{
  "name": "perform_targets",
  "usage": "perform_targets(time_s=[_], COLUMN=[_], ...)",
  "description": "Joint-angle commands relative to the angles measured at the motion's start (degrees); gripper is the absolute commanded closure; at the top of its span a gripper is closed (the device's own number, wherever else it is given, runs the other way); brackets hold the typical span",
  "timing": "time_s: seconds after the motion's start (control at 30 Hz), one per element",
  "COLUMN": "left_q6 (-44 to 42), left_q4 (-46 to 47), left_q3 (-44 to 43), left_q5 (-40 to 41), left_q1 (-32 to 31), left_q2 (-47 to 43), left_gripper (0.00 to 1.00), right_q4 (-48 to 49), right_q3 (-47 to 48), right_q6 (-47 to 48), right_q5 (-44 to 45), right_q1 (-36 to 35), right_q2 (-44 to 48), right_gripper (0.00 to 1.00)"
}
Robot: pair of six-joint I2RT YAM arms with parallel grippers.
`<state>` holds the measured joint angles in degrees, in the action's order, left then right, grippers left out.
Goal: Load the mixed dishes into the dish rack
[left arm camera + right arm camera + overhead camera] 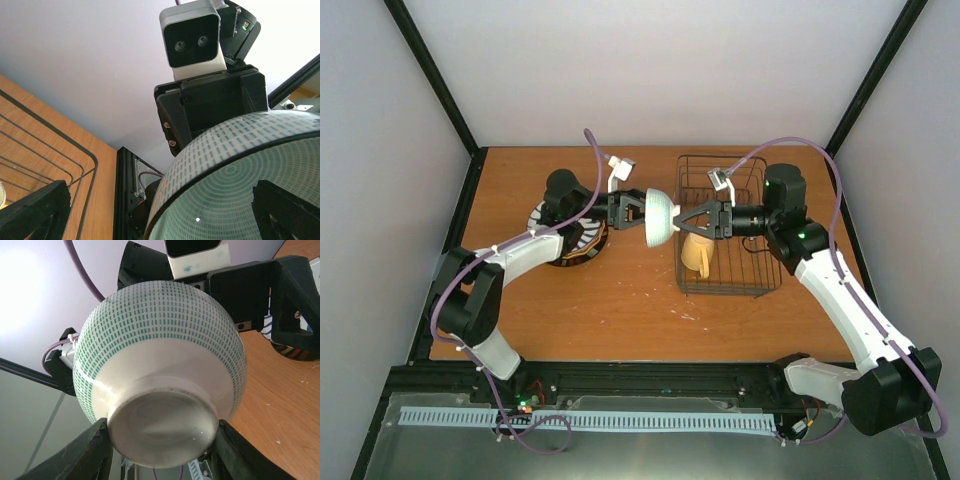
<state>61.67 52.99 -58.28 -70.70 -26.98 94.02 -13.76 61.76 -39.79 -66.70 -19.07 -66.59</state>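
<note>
While aloft beside the dish rack (730,290), mint-green bowl (660,218), foot pinched in right pincer (676,225), rim inside spread left pincer (640,210).

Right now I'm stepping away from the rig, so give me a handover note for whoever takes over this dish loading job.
The left hand is open, straddling the rim of the mint-green bowl without gripping it.
The right hand is shut on the bowl's foot and holds it in the air between the plate pile and the dish rack.
Done: the yellow mug is in the rack.
Left to do: back the left hand off, rack the bowl, then load the plates.
</note>
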Motion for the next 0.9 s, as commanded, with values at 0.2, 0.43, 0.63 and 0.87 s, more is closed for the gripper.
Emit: perform_targets(time_s=[0.2, 0.43, 0.63, 0.87], left_q6=[-20.65, -34.65, -37.37, -39.55], left_q4=[-32.38, -61.14, -77.45, -86.37], left_q3=[-6.52, -14.88, -21.09, -22.78], left_q5=[7.78, 28.91, 47.30, 66.07], left_q1=[3.65, 4.75, 4.75, 4.75], left_q2=[-2.25, -2.71, -2.80, -5.05], left_gripper=[0.00, 0.00, 0.00, 0.00], right_q4=[-6.72, -25.04, -34.64, -40.12], right_q3=[2.84, 7.66, 7.91, 7.04], right_q6=[6.47, 19.64, 27.20, 29.28], right_q5=[-0.37, 9.01, 29.03, 53.28], right_q1=[4.75, 9.88, 10.54, 10.54], right_q2=[2.84, 2.53, 2.33, 2.02], right_gripper=[0.97, 0.97, 0.97, 0.97])
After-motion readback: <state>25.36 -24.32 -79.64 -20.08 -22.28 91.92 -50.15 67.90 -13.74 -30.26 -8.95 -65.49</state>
